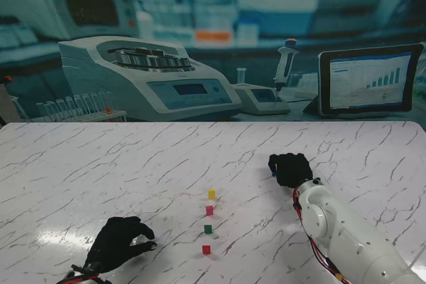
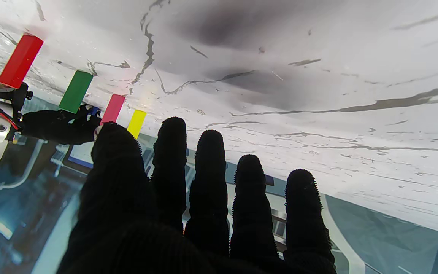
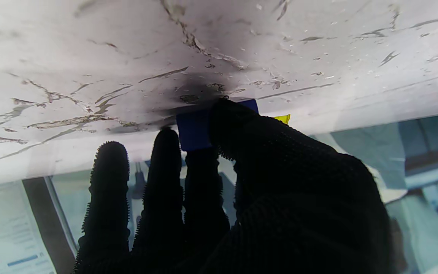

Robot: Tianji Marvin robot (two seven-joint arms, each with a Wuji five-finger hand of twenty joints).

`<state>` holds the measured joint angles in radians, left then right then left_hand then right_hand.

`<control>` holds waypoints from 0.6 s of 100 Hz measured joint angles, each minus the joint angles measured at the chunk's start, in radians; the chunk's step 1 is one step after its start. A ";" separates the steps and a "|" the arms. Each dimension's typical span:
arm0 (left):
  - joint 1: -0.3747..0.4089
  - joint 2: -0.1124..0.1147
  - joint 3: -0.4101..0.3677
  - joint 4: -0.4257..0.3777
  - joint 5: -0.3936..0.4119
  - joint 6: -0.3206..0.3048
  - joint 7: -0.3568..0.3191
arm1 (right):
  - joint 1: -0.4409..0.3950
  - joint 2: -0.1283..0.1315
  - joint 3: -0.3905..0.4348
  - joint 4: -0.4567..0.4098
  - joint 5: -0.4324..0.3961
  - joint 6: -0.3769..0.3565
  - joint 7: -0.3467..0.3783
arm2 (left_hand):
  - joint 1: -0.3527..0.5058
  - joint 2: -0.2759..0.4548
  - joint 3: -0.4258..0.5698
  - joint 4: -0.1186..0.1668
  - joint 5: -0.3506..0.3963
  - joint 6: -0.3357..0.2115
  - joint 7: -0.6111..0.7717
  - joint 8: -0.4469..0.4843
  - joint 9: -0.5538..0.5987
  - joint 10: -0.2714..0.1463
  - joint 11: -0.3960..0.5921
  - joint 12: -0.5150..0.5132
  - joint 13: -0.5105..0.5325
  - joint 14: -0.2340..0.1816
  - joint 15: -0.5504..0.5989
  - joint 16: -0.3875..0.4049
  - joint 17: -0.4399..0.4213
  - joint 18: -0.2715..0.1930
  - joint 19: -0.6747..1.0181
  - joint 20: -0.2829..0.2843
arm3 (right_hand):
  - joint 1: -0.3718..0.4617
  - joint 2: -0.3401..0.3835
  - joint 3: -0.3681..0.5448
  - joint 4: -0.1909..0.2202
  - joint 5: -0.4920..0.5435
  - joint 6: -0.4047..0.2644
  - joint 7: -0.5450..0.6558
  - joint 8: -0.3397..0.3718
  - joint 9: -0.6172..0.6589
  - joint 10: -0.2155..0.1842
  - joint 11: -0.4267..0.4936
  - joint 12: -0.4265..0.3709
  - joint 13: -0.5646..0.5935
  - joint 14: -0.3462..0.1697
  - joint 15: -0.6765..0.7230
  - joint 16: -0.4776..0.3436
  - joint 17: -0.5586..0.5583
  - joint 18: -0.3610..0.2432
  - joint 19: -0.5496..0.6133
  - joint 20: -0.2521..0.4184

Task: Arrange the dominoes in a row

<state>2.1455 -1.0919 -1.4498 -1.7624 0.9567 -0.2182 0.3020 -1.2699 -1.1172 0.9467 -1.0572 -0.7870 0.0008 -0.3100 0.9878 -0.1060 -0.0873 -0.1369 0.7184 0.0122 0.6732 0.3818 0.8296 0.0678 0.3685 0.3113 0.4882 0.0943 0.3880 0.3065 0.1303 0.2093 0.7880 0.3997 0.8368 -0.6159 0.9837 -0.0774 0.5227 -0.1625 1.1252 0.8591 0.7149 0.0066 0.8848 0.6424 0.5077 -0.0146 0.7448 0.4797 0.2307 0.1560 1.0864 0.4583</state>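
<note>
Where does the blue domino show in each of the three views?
Stand view: blue domino, a sliver at the right hand, right of the row.
Left wrist view: a blue speck at that hand.
Right wrist view: centre, between thumb and fingers.
Shared landmark: yellow domino.

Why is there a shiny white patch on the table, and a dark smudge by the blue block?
Stand view: lamp glare on the glossy table beside the left hand. Right wrist view: the smudge is the right hand casting a shadow around the blue domino. Left wrist view: a softer shadow, with the fingers close and slightly blurred.
</note>
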 measured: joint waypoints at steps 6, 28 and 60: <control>0.000 0.000 0.000 0.000 0.000 0.000 0.000 | 0.000 0.000 0.001 0.000 0.000 -0.002 0.002 | 0.000 0.000 0.000 0.000 0.000 0.000 0.000 0.000 0.000 0.000 0.000 0.000 0.000 0.000 0.000 0.000 0.000 0.000 0.000 0.000 | 0.000 0.000 0.000 0.000 0.000 0.000 -0.010 0.000 0.000 0.000 -0.001 0.000 0.000 0.000 0.000 0.000 -0.003 0.000 0.000 -0.003; 0.000 0.000 0.000 0.000 0.000 0.000 0.000 | -0.003 0.002 0.008 -0.008 0.003 -0.004 0.016 | 0.000 0.000 0.000 0.000 0.000 0.000 0.001 0.000 0.000 0.000 0.000 0.000 0.000 0.000 0.000 0.000 0.000 0.000 0.000 0.000 | 0.000 0.000 0.000 0.000 0.000 0.000 -0.075 -0.051 0.000 0.002 -0.014 0.000 0.000 0.001 -0.011 0.000 -0.006 0.000 0.000 -0.003; -0.002 0.000 0.000 0.003 -0.003 -0.001 0.002 | 0.004 0.003 0.007 -0.007 0.008 -0.004 0.031 | -0.001 0.000 0.000 0.000 0.000 0.000 0.001 0.000 0.000 0.000 0.005 0.004 0.000 0.000 0.000 0.001 0.001 0.000 0.000 0.000 | -0.031 0.000 -0.009 0.000 0.001 0.051 -0.161 -0.162 0.021 -0.001 -0.024 0.000 0.000 0.003 -0.011 0.015 -0.012 0.000 -0.013 -0.003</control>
<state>2.1434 -1.0922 -1.4498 -1.7596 0.9538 -0.2191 0.3043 -1.2658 -1.1144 0.9539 -1.0640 -0.7789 -0.0030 -0.2787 0.9871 -0.1060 -0.0873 -0.1369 0.7184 0.0122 0.6742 0.3817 0.8296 0.0675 0.3733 0.3149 0.4885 0.0943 0.3881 0.3071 0.1315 0.2093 0.7882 0.3999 0.8062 -0.6158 0.9748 -0.0774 0.5237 -0.1114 0.9644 0.6972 0.7364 0.0061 0.8612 0.6427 0.5078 -0.0120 0.7333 0.4945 0.2189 0.1560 1.0730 0.4549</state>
